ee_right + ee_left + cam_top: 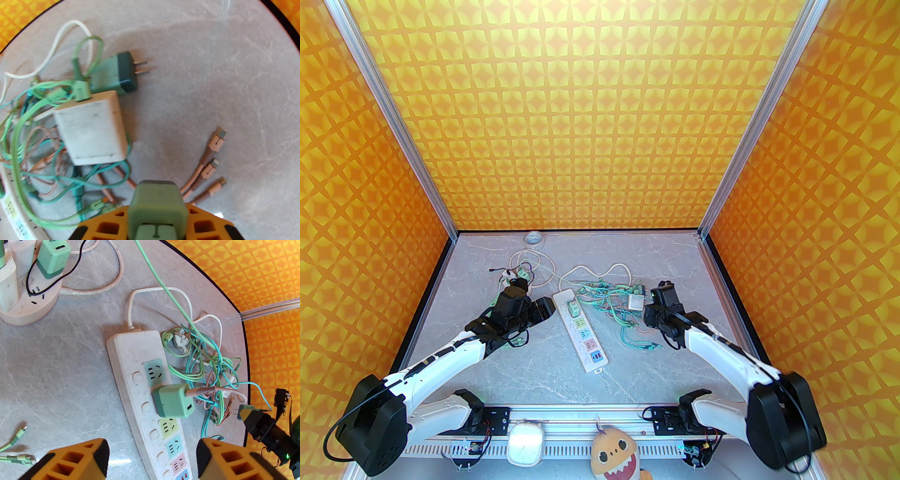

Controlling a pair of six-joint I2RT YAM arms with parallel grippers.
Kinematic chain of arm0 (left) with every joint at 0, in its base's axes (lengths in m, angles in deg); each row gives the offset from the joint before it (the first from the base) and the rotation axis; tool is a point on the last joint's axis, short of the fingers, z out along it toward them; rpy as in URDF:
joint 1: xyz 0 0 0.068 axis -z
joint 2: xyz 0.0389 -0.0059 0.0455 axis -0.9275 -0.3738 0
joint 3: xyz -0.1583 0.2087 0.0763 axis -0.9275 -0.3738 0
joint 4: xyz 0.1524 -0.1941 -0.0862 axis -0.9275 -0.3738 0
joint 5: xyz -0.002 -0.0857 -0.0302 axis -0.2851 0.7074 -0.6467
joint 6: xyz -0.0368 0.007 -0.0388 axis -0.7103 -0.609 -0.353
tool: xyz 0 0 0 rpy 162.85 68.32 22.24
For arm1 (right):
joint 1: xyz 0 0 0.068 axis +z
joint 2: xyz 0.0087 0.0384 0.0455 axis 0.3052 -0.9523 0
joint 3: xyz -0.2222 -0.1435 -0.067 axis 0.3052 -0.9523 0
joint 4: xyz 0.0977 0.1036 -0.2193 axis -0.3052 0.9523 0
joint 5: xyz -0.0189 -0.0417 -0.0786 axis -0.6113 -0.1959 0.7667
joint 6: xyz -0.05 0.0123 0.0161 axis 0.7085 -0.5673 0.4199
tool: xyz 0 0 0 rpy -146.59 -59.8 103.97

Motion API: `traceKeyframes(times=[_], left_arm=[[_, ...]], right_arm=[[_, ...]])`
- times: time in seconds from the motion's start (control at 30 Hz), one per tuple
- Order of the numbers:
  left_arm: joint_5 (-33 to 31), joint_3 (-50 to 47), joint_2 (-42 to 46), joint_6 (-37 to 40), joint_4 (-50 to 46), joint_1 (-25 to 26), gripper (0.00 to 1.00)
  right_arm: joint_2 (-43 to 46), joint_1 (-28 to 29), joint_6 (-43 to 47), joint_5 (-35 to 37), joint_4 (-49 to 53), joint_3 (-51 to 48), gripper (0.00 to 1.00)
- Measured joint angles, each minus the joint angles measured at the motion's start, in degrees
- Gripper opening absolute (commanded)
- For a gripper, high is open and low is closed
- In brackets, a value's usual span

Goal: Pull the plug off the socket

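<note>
Left tool [152, 452] released above power strip [127, 350], green plug [174, 401] seated in it (left wrist view); right wrist view: right tool [155, 222] clenched on green charger [155, 201].

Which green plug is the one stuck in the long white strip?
Find the long white power strip lying in the middle of the grey table. Near its cord end, a mint-green cube plug sits in the second socket. It is the only green cube on that strip, and a pink cable pokes out of its side.

Orange patterned walls [600, 117] close in the left, far and right sides of a grey marbled tabletop [534, 370], with silver posts [396, 122] at the far corners.
</note>
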Motion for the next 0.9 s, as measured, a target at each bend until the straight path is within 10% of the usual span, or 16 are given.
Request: traceKeyframes(times=[0.3, 0.73, 0.9], left_arm=[[-1.6, 0.2, -0.1, 2.8, -2.3, 0.5, 0.66], [-7.8, 7.8, -8.9, 5.7, -5.1, 7.1, 0.67], [-12.2, 13.6, -15.1, 5.6, -7.0, 11.5, 0.67]], right_arm=[[-5.5, -1.5, 0.0, -2.9, -2.4, 0.2, 0.46], [2.9, -1.5, 0.6, -8.7, -1.8, 1.2, 0.97], [7.2, 0.7, 0.7, -14.0, -3.5, 1.1, 0.98]])
